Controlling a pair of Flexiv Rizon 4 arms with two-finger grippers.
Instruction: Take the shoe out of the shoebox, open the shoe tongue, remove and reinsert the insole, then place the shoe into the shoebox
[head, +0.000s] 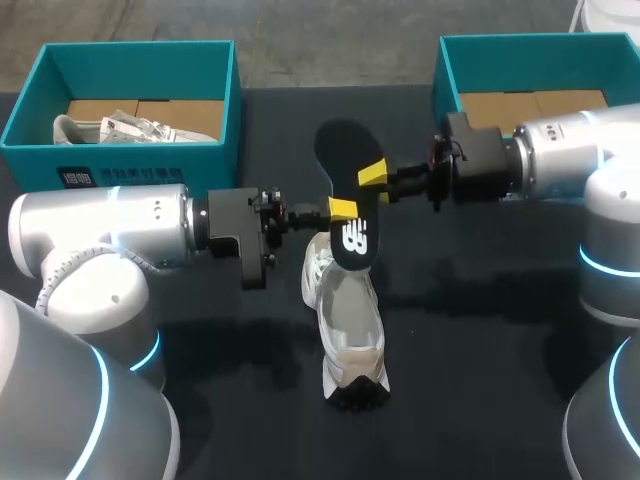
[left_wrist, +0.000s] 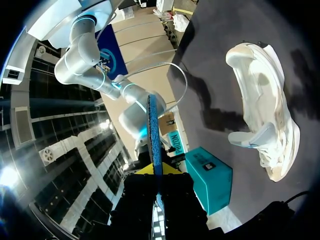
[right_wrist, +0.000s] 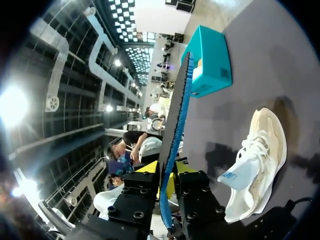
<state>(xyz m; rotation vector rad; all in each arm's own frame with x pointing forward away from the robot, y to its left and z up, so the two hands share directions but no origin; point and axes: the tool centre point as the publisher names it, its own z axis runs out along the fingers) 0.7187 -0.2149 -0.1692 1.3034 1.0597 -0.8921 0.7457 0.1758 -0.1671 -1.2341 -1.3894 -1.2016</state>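
Observation:
A black insole (head: 345, 190) with a white logo hangs in the air over the white shoe (head: 345, 325), which lies on the dark table with its heel toward me. My left gripper (head: 342, 210) is shut on the insole's lower half and my right gripper (head: 372, 175) is shut on its middle from the other side. In the left wrist view the insole (left_wrist: 154, 130) stands edge-on between the fingers of the left gripper (left_wrist: 157, 175), with the shoe (left_wrist: 265, 105) off to one side. In the right wrist view the insole (right_wrist: 176, 125) rises from the right gripper (right_wrist: 167, 181), beside the shoe (right_wrist: 257, 160).
A teal shoebox (head: 150, 155) at the back left holds another white shoe (head: 130, 128). A second teal shoebox (head: 450, 70) stands at the back right behind my right arm. The dark tabletop (head: 480, 330) lies bare around the shoe.

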